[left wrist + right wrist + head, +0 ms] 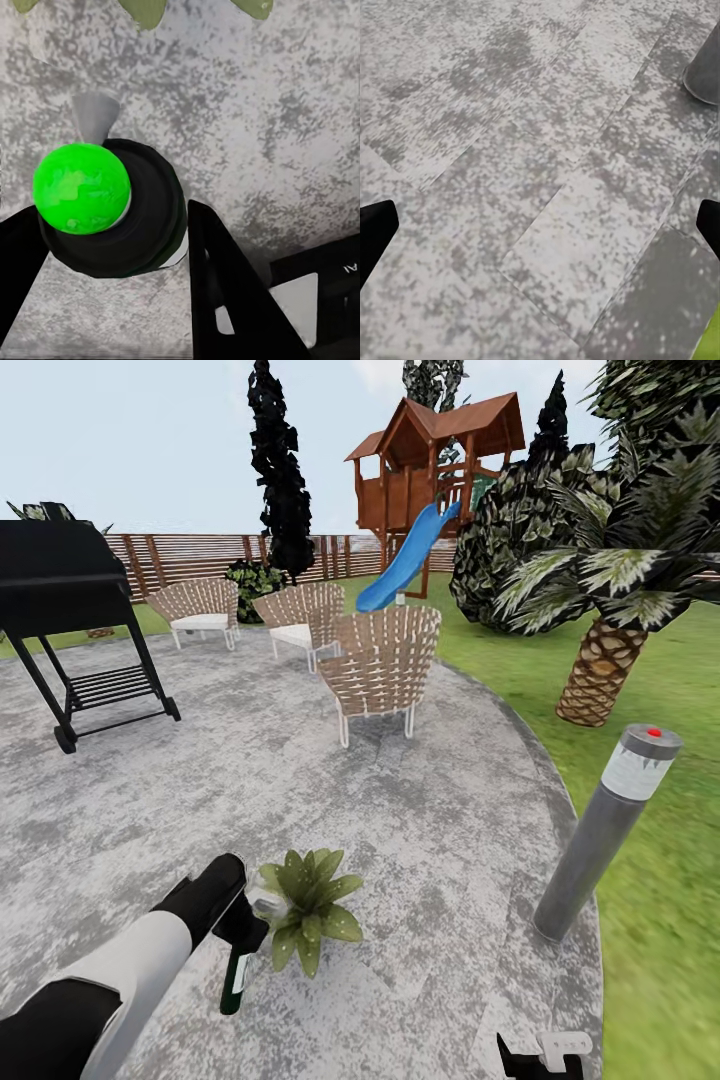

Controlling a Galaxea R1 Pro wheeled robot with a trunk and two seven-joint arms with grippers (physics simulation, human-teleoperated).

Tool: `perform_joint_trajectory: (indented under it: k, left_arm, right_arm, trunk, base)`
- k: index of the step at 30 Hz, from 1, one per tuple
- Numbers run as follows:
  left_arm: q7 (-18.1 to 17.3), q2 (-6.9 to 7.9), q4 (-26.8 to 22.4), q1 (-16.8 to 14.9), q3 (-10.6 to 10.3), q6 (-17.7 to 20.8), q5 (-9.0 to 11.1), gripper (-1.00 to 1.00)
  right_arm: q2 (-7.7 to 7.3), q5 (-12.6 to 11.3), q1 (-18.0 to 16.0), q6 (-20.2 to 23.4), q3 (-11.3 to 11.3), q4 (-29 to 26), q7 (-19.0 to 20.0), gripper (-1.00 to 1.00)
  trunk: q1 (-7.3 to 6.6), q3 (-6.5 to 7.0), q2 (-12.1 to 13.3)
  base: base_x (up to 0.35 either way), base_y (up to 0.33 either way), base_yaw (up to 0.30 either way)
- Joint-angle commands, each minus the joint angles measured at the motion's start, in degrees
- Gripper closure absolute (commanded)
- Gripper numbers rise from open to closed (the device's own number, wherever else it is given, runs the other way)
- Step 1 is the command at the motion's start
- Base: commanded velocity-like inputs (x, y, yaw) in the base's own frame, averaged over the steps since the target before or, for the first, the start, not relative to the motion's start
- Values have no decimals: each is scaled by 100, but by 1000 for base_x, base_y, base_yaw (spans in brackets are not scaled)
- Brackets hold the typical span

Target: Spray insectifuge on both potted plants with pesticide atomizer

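Observation:
My left gripper point(238, 932) is shut on the pesticide atomizer point(237, 972), a dark bottle with a pale label that hangs below the fingers over the grey patio point(400, 830). Its white spray head point(266, 903) points at a potted plant point(310, 908), a low rosette of pointed green leaves right beside it. In the left wrist view the atomizer point(150, 225) sits between my black fingers point(225, 292), with a bright green ball point(82, 187) on it and leaf tips point(146, 9) just ahead. My right gripper point(545, 1057) hangs low over the paving, open and holding nothing point(540, 225).
A tall grey bollard lamp point(600, 830) stands at the patio's right edge, its base point(706, 71) near my right gripper. Three wicker chairs point(383, 665) and a black grill point(70, 620) stand farther back. A palm point(605, 660), lawn, playhouse with blue slide point(410, 555) and brown fence lie beyond.

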Motion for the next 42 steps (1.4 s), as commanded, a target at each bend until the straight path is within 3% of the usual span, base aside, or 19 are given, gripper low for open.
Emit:
perform_joint_trajectory:
  k: [1, 5, 16, 28, 42]
  left_arm:
    - [-60, 31, -8, 26, -16, 11, -33, 100]
    - [-60, 151, -1, 93, -15, -3, -30, 100]
    - [-77, 49, -90, -83, 35, 25, -8, 100]
    - [-57, 186, 110, 84, -9, -8, -35, 100]
    - [-51, 190, 128, 104, -16, 5, -38, 100]
  right_arm:
    - [3, 24, -5, -22, -49, 3, 45, -100]
    - [3, 24, -5, -22, -49, 3, 45, -100]
    - [11, 24, -5, -22, -49, 3, 45, -100]
    - [12, 7, -5, -29, -51, -2, 38, -100]
    - [12, 6, -5, -24, -52, 3, 36, -100]
  trunk:
    - [-1, -5, -2]
    - [-1, -5, -2]
    - [-1, -5, -2]
    - [-1, -5, -2]
    - [-1, -5, -2]
  base:
    - [0, 0, 0]
    - [0, 0, 0]
    - [0, 0, 0]
    - [-20, 45, -4]
    - [-228, 241, -276]
